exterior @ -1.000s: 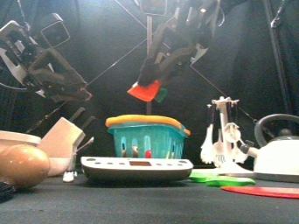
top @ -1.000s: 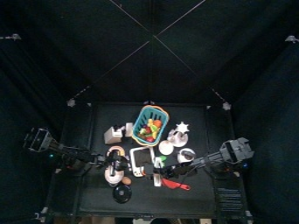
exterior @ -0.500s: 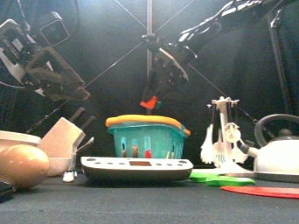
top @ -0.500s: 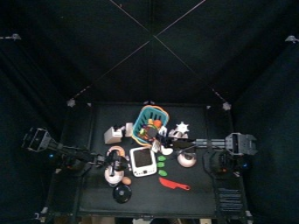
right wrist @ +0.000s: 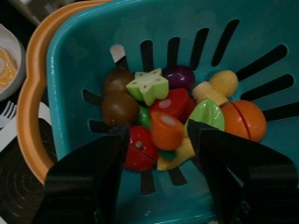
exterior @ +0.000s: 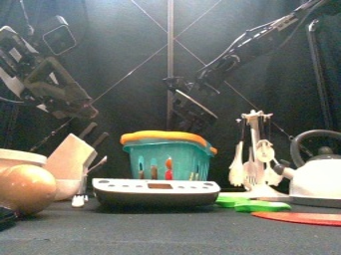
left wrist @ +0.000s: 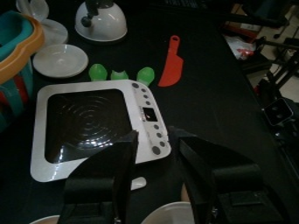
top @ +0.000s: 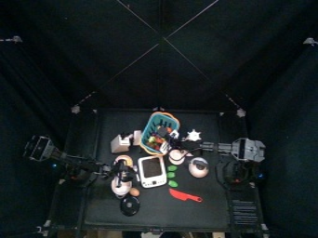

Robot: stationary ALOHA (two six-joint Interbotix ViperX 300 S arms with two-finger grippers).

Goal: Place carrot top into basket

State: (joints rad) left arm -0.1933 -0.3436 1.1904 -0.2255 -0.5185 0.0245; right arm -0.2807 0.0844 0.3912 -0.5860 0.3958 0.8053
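Observation:
The teal basket with an orange rim (exterior: pixel 170 159) stands at the table's back middle (top: pixel 148 125). In the right wrist view it holds several toy foods. An orange carrot top (right wrist: pixel 167 133) lies among them beside a green leaf piece (right wrist: pixel 207 114). My right gripper (right wrist: pixel 158 142) hangs open and empty right above the basket, also seen in the front view (exterior: pixel 188 107) and the top view (top: pixel 176 142). My left gripper (left wrist: pixel 156 149) rests open and empty at the table's left front, over the edge of a white cooktop (left wrist: pixel 93 122).
The white cooktop (exterior: pixel 154 189) lies in front of the basket. A white kettle (exterior: pixel 317 169) and a utensil rack (exterior: pixel 253 149) stand at the right. A red knife (left wrist: pixel 170 61) and green pieces (left wrist: pixel 117 72) lie near them. A brown egg and a whitish bowl (exterior: pixel 24 189) sit front left.
My right gripper carried the carrot top back over the basket, opened and let it go. The carrot top now lies in the basket. The left arm has not moved.

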